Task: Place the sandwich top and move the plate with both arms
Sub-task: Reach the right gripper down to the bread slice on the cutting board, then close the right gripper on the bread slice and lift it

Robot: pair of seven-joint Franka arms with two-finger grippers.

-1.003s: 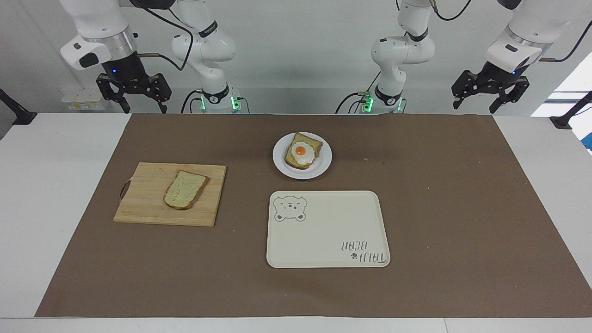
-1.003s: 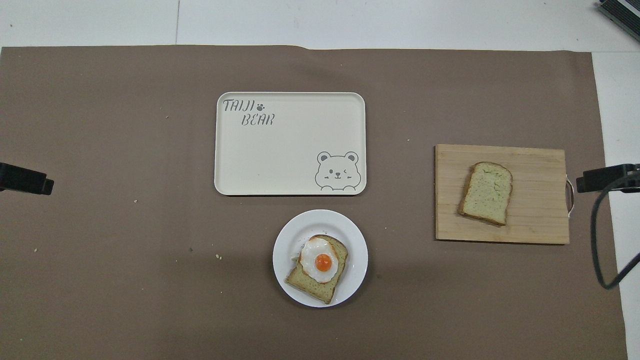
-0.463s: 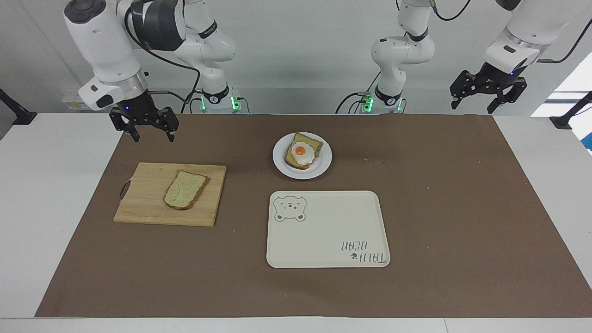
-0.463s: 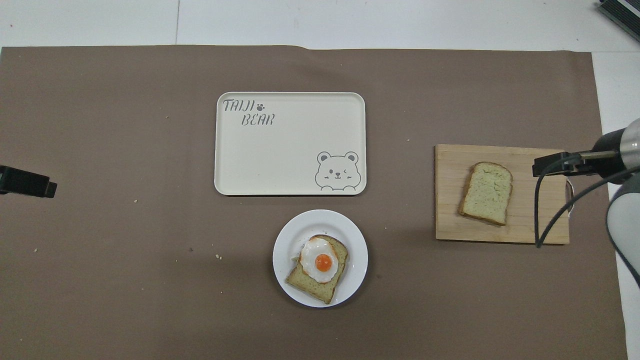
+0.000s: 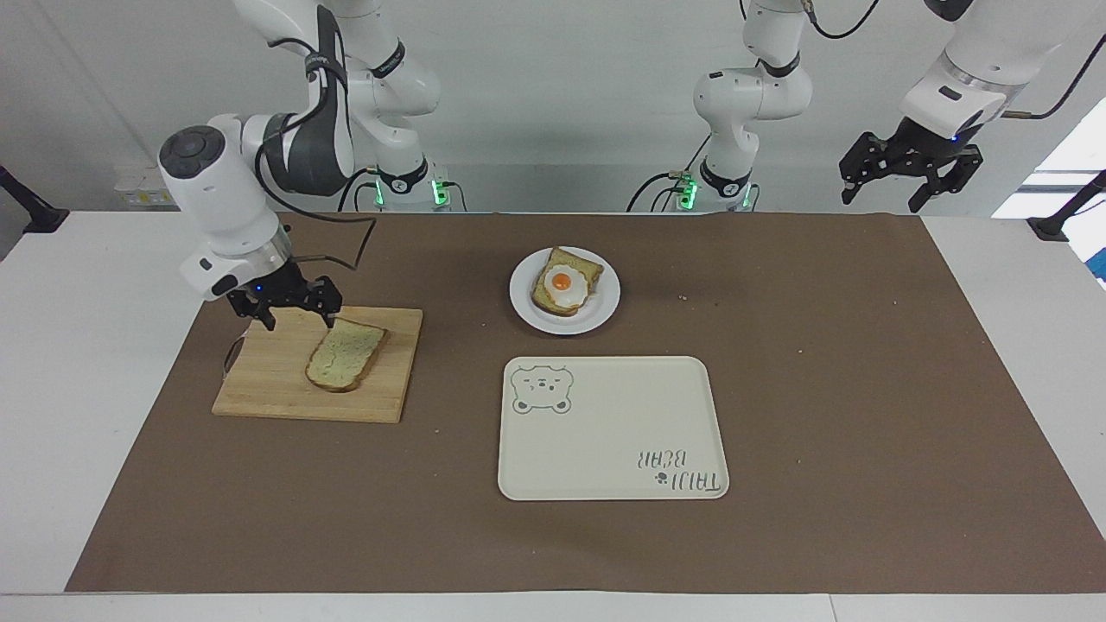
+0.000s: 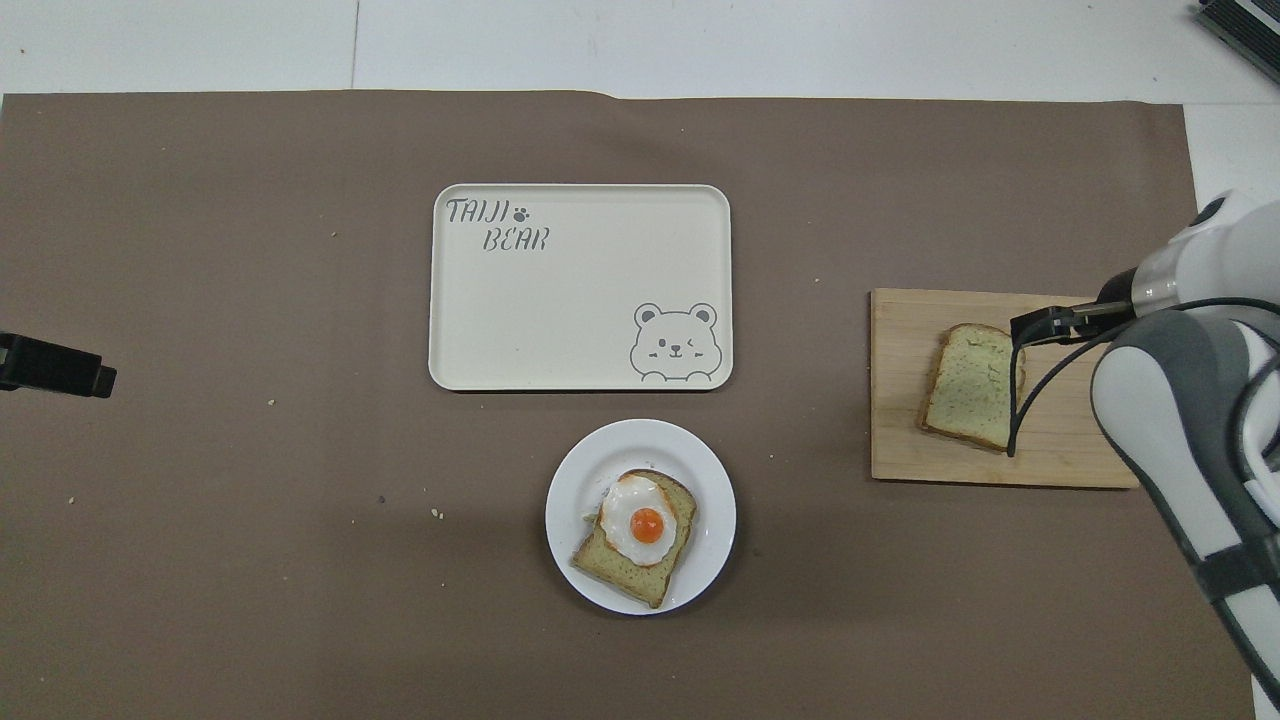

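Brown table mat [image 5: 864,389] is bearing a board [image 5: 276,380]; the right gripper [image 5: 294,313], open and empty, is hovering beside the bread slice [image 5: 346,354]; the left gripper [image 5: 907,173], open, is waiting.

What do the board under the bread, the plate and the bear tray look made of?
Cutting board: wood or bamboo, matte, with visible strip seams and grain. Plate: plain white with a slight sheen, likely glazed ceramic or melamine. Tray: matte cream with printed bear and lettering, probably plastic or bamboo fibre.
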